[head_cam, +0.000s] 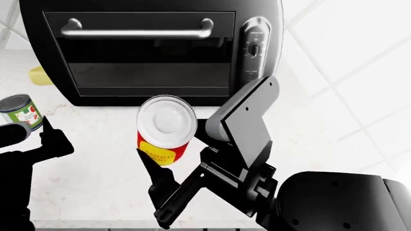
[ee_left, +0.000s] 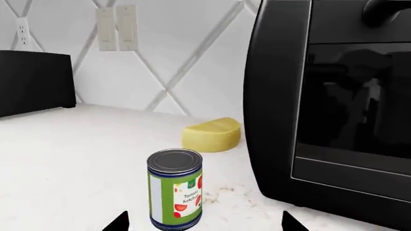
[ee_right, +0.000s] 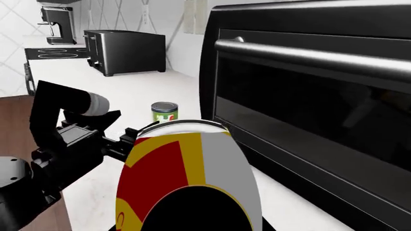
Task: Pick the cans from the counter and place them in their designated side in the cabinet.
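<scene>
Head camera looking steeply down on the worktop [head_cam: 96,159] and toaster oven [head_cam: 151,50] at 12 o'clock, left wrist camera low and close behind the green ketchup can [ee_left: 174,189], right wrist camera pressed against the red can [ee_right: 186,183], all sharing the oven and green can.

The right arm [head_cam: 247,125] is blocky, glossy dark-grey plastic with small recessed screws; its matte black pincer [head_cam: 157,166] has pointed fingers. The left arm [ee_right: 67,130] is black with a silver cylindrical joint.

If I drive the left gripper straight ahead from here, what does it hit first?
Most likely the green can, standing upright on the counter between the open left gripper's fingertips' line; the yellow lump lies farther on.
</scene>
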Controlling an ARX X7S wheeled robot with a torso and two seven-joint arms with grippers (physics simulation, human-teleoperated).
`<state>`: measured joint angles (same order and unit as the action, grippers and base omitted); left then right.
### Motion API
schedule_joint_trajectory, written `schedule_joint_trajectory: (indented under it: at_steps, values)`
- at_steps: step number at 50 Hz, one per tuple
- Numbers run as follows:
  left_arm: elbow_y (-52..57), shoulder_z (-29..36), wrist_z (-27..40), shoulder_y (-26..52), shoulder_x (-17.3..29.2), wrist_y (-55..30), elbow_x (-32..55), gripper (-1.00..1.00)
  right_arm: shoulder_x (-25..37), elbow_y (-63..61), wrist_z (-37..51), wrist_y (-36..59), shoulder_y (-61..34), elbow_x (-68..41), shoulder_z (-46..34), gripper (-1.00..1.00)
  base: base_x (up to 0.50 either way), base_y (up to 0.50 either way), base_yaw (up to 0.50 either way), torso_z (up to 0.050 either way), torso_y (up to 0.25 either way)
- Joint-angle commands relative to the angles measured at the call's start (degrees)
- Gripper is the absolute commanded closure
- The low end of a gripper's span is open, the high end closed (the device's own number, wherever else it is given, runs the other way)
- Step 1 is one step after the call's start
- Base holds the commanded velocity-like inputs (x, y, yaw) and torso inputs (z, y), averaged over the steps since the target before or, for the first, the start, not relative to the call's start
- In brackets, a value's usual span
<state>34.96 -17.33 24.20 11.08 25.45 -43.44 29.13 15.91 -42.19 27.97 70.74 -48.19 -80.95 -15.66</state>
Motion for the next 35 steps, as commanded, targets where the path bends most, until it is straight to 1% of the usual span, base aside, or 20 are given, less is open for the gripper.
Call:
schedule_joint_trajectory:
  at_steps: [1,7,14,35]
  values:
    - [-4.6,0.5,-0.7,1.3,-0.3,1.3,-0.3,-1.00,0.2,-0.1,-0.6,-0.8,-0.5,0.4,-0.3,1.00,0.00,0.00,0.00,0.000,0.000]
    - [-6.5,-0.2,-1.3,2.0,-0.9,1.7,0.8,-1.00,0.5,0.1,-1.0,-1.3,-0.6,0.8,-1.1,1.00,0.00,0.00,0.00,0.000,0.000]
    - [-9.0,1.2,-1.8,3.8,-0.5,2.3,-0.1,-1.00,0.7,0.2,-1.8,-2.0,0.0,1.9,-1.7,1.00,0.00,0.00,0.00,0.002,0.001]
    - [-19.2,2.7,-2.4,7.3,0.0,6.3,-3.6,-1.00,0.7,0.7,-1.9,-3.2,0.5,1.8,-2.9,1.00,0.00,0.00,0.00,0.000,0.000]
